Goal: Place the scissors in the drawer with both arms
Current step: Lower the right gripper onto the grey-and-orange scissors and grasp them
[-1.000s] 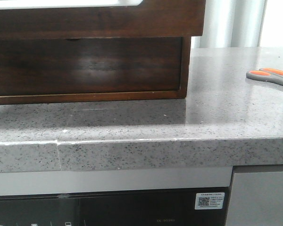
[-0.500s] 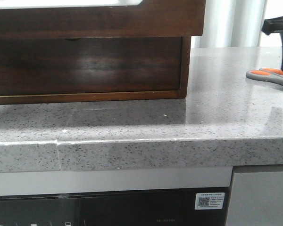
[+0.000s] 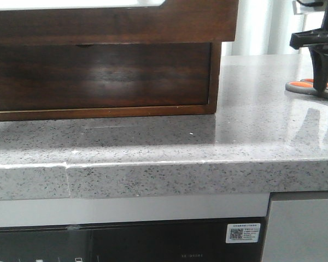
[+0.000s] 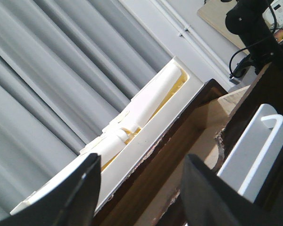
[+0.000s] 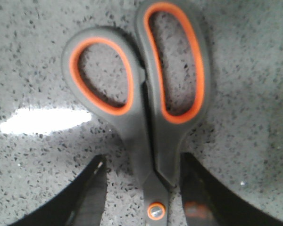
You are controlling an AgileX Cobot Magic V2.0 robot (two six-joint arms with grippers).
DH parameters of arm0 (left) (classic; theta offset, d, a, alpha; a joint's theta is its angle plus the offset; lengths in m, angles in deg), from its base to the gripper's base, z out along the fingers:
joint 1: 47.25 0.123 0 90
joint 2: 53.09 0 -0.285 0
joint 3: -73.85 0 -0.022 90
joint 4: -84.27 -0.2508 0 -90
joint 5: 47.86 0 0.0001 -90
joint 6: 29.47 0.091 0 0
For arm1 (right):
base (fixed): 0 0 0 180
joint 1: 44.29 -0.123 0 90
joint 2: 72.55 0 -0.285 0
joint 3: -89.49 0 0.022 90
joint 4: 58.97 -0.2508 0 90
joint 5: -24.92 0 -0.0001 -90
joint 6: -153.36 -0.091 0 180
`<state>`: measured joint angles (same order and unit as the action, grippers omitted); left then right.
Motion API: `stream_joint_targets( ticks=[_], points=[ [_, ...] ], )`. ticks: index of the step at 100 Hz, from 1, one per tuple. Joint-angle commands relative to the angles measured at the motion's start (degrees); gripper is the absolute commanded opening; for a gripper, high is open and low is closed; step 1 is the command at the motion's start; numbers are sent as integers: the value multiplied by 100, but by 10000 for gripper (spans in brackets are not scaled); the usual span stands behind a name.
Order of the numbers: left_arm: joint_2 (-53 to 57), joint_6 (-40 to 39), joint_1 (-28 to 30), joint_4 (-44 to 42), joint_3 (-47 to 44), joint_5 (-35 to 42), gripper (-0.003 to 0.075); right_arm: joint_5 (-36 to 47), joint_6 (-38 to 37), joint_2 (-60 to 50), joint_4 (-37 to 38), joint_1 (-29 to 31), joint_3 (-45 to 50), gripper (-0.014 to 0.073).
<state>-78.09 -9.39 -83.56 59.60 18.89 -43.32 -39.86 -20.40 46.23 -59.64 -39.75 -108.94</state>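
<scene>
Straddling scissors [image 5: 151, 117] – right gripper [image 5: 141, 188] fingers apart | speckled grey countertop [image 3: 153, 142] | left gripper [image 4: 141, 188] apart – pleated curtain [image 4: 47, 70]

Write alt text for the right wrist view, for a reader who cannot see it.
Grey-handled scissors with orange-lined finger loops lie closed on a speckled grey stone countertop. The right gripper is open, its two black fingers on either side of the scissors near the pivot screw, not yet closed on them.

Scissors [image 3: 311, 87] flat on counter [image 3: 251, 136], far right, well apart from cabinet [image 3: 104, 54] at left. Right gripper [image 3: 323, 71] directly above scissors. Drawer [image 3: 98, 76] high in cabinet.
</scene>
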Motion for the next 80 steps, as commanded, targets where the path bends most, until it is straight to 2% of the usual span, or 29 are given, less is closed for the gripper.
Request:
stream_joint_targets(
  ticks=[1,80],
  points=[
    [-38,-81,-45,99,165,356,340,-8,68,-245,23,15,-195,271],
    [-38,-81,-45,99,165,356,340,-150,76,137,23,15,-195,262]
  ],
)
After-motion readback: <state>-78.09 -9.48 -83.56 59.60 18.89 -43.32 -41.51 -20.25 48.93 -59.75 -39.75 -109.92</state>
